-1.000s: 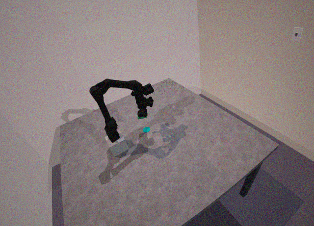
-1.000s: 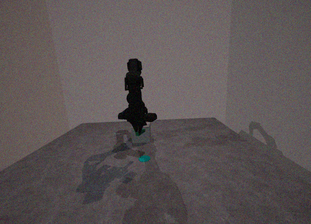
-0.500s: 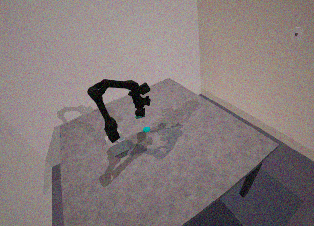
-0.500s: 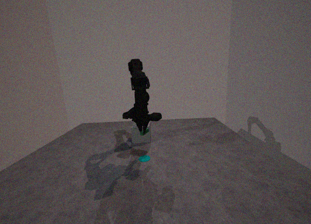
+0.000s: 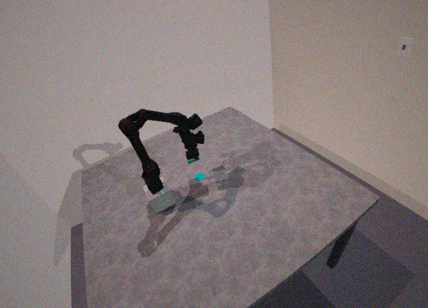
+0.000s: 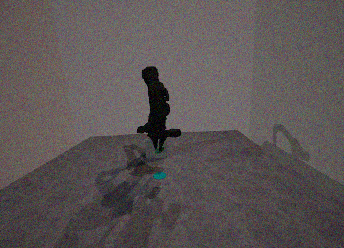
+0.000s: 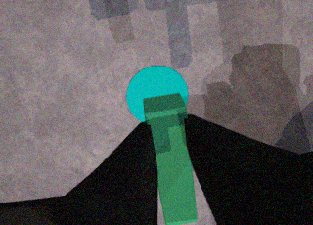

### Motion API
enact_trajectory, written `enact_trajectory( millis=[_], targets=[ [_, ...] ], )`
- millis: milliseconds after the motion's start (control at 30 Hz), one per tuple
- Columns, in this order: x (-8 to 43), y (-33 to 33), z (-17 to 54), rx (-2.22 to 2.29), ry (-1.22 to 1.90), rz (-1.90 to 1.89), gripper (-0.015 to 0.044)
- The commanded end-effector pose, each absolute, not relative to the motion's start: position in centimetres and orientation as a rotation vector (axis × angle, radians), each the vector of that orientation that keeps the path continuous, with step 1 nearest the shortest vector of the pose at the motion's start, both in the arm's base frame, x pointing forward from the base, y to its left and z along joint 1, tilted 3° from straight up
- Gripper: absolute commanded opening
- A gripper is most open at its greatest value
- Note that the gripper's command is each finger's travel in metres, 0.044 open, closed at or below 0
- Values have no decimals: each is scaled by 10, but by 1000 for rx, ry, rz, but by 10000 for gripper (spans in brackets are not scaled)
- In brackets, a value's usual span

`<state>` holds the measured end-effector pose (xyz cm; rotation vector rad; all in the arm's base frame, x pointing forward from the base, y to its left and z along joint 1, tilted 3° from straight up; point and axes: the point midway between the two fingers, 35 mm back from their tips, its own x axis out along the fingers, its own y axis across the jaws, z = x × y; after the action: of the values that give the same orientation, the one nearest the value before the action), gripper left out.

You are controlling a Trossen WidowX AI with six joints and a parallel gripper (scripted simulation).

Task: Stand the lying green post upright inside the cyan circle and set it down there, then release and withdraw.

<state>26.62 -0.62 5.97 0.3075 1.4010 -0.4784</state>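
Top — green post (image 5: 192, 160) (image 6: 157, 150) (image 7: 176, 186), long axis near-level

The arm (image 5: 160, 115) (image 6: 157, 100) is matte black from base to tip, with slim links, bulky rounded joints, blocky lumps jutting toward three and nine o'clock in the exterior view, and a gripper (image 5: 192, 160) (image 6: 159, 150) (image 7: 167, 127) whose dark fingers taper like wedges.
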Motion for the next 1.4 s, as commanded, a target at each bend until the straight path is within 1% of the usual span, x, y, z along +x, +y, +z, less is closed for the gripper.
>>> enact_trajectory(
  millis=[0, 1367],
  targets=[
    [266, -6, 55, 287, 1381, -487, 23],
    [282, 2, 32, 97, 1117, -497, 23]
  ],
)
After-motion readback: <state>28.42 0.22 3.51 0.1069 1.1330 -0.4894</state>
